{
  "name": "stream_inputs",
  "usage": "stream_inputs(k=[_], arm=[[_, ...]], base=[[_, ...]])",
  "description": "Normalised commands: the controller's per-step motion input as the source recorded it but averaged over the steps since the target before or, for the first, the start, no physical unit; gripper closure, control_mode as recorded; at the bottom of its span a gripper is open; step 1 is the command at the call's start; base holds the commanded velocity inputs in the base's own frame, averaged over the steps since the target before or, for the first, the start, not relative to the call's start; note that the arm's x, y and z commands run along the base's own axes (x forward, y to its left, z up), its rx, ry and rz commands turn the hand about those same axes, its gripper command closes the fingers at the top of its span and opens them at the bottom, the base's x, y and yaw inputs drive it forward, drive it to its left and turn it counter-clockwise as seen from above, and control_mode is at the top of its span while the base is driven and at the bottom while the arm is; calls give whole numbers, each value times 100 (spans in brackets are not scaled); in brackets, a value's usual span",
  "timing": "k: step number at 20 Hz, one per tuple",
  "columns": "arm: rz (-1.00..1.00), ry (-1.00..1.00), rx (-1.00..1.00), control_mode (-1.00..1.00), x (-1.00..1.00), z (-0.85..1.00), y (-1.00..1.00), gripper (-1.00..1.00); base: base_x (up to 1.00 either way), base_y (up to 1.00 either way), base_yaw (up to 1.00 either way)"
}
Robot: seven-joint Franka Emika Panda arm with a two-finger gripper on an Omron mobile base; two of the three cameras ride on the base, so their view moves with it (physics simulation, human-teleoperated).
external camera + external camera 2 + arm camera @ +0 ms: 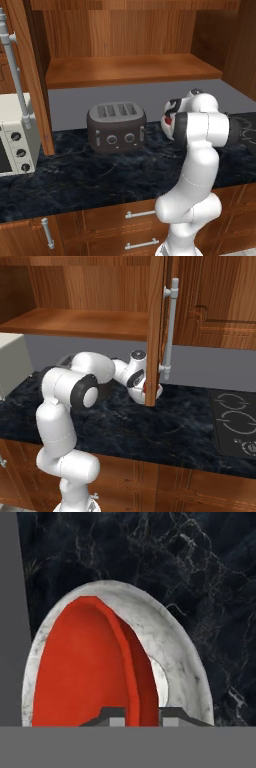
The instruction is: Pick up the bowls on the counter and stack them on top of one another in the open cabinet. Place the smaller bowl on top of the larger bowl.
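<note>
The shallow red bowl (pixel 80 672) lies tilted inside the deeper white-grey speckled bowl (pixel 175 657), above the dark marble counter (pixel 200 572). My gripper (pixel 141 714) has one fingertip on each side of the red bowl's rim and is shut on it. From the left base view the gripper (pixel 167 120) hangs low over the counter (pixel 100 170), right of the toaster, with a speck of red at it. From the right base view the gripper (pixel 146 388) is partly hidden behind the open cabinet door (pixel 155 331). The cabinet's wooden shelf (pixel 130 70) is above and bare.
A dark toaster (pixel 116 127) stands on the counter left of the hand, and a white oven (pixel 12 135) sits at the far left. The door's silver handle (pixel 170 326) hangs near the hand. A cooktop (pixel 235 421) lies at the right. Drawers (pixel 120 220) run below.
</note>
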Motion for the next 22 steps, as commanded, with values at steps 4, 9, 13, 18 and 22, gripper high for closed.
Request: stream_inputs(k=[4,9,13,18,22], arm=[[2,0,0,-100,15,-19,0,100],[2,1,0,-100,8,-15,0,100],[2,1,0,-100,0,-12,0,-100],[3,2,0,-100,0,-12,0,-100],[3,1,0,-100,0,-10,0,-100]], base=[[0,0,0],[0,0,0],[0,0,0],[0,0,0],[0,0,0]])
